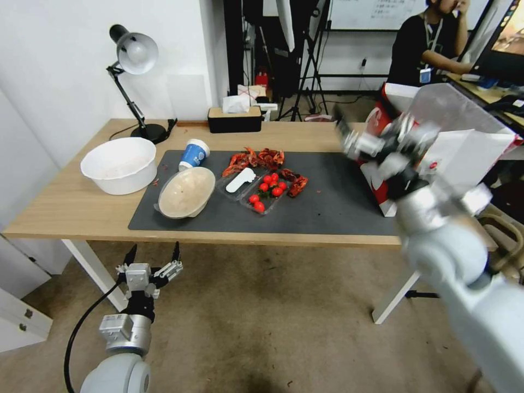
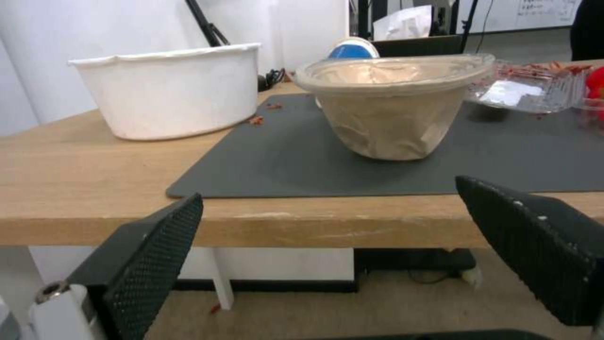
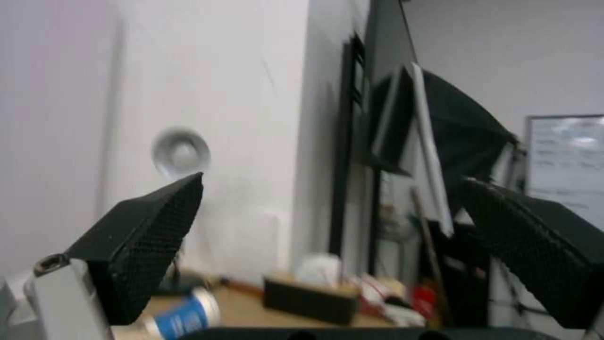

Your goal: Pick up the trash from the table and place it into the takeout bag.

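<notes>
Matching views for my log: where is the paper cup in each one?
Head view: cup stands at the mat's far edge, behind the bowl.
Left wrist view: cup peeks over the bowl's rim.
Right wrist view: cup on the table, short of the tissue box.
Shared landmark: the tissue box, behind the cup.

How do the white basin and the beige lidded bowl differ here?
The white basin is open-topped and stands upright on bare wood; the beige lidded bowl is covered, tilted, and sits on the dark mat. The basin looks wider and is white, the bowl beige. Both are round containers on the table.
</notes>
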`<state>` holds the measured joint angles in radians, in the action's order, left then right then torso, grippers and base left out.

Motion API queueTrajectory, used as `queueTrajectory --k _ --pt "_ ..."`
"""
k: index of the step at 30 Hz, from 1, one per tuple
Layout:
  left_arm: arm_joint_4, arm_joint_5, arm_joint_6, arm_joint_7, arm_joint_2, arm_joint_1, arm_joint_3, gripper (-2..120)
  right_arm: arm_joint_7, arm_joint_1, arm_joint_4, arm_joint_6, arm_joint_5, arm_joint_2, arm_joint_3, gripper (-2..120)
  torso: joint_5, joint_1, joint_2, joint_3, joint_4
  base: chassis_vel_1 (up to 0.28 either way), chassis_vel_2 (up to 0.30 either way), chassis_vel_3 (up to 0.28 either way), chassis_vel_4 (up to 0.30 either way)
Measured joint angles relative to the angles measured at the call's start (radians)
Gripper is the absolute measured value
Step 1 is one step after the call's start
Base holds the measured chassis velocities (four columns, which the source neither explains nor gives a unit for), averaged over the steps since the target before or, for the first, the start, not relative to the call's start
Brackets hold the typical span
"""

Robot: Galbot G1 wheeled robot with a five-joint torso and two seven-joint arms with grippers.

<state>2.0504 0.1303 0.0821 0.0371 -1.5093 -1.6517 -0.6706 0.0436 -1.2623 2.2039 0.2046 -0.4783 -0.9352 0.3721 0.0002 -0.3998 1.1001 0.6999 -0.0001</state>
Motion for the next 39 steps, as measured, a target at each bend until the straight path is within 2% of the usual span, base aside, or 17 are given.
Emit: queueTrajectory --k 2,6,9,11,16,22,34,39 --pt "0.0 0.001 0.001 0.0 0.002 -0.001 0.0 100 0.06 -0.102 0.014 0.006 0.116 -0.037 0.022 100 -0.0002 0.0 0.0 0.0 0.0 0.0 0.0 0.0 0.0" --pt "-0.001 0.001 0.003 -0.001 0.003 -0.001 0.0 100 0.112 -0.17 0.026 0.001 0.165 -0.058 0.031 100 -0.0003 0.0 0.0 0.0 0.0 0.0 0.0 0.0 0.0" --pt "-0.002 0.004 0.004 0.0 0.007 -0.001 0.001 100 0.191 -0.283 0.023 -0.001 0.27 -0.107 0.032 100 -0.0005 0.0 0.0 0.0 0.0001 0.0 0.0 0.0 0.0" --pt "-0.002 0.004 0.005 -0.001 0.009 -0.001 0.002 100 0.22 -0.316 0.01 0.001 0.29 -0.13 0.017 100 -0.0003 0.0 0.0 0.0 0.0 0.0 0.0 0.0 0.0" --pt "-0.002 0.007 0.005 -0.001 0.015 -0.001 0.003 100 0.253 -0.363 -0.064 0.05 0.307 -0.184 -0.008 100 -0.0002 0.0 0.0 0.0 0.0001 0.0 0.0 0.0 0.0" --pt "-0.002 0.008 0.005 -0.001 0.017 0.0 0.004 100 0.28 -0.396 -0.114 0.078 0.307 -0.211 -0.029 100 -0.0002 0.0 0.0 0.0 0.0 0.0 0.0 0.0 0.0" --pt "-0.007 0.008 0.005 -0.001 0.019 0.006 0.005 100 0.292 -0.388 -0.167 0.088 0.308 -0.23 -0.041 100 -0.0002 0.0 0.0 0.0 0.0001 0.0 0.0 0.0 0.0" --pt "-0.015 -0.051 0.031 -0.001 0.03 0.024 0.003 100 0.293 -0.379 -0.166 0.088 0.309 -0.232 -0.042 100 -0.0002 0.0 0.0 0.0 0.0001 0.0 0.0 0.0 0.0"
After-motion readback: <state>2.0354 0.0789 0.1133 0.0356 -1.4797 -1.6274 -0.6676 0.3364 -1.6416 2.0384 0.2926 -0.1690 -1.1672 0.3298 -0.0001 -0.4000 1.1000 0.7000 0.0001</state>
